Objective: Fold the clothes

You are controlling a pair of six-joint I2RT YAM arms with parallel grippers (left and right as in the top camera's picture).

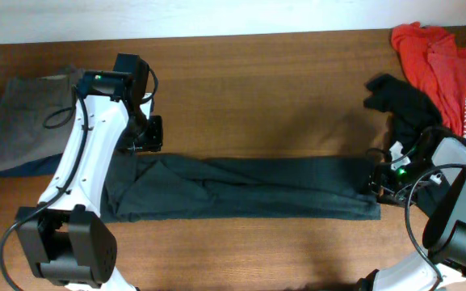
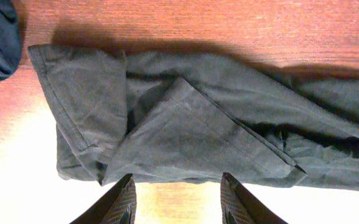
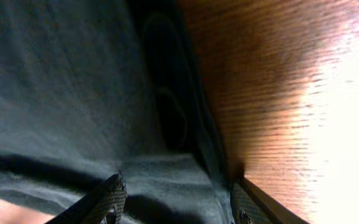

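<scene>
Black T-shirt (image 1: pixel 249 187) folded into long narrow strip, lying flat across middle of table (image 1: pixel 257 89), running left to right. Left gripper (image 2: pixel 178 205) over table's left part, just beside strip's end, fingers (image 2: pixel 120 202) partly open, nothing between. Right gripper (image 3: pixel 176 202) low over table's right part at strip's other end, fingers (image 3: pixel 107 198) apart, cloth lying under the gap, not pinched. Grey trousers (image 1: pixel 23 121) at table's left end. Red shirt (image 1: pixel 442 73) at table's far right corner.
</scene>
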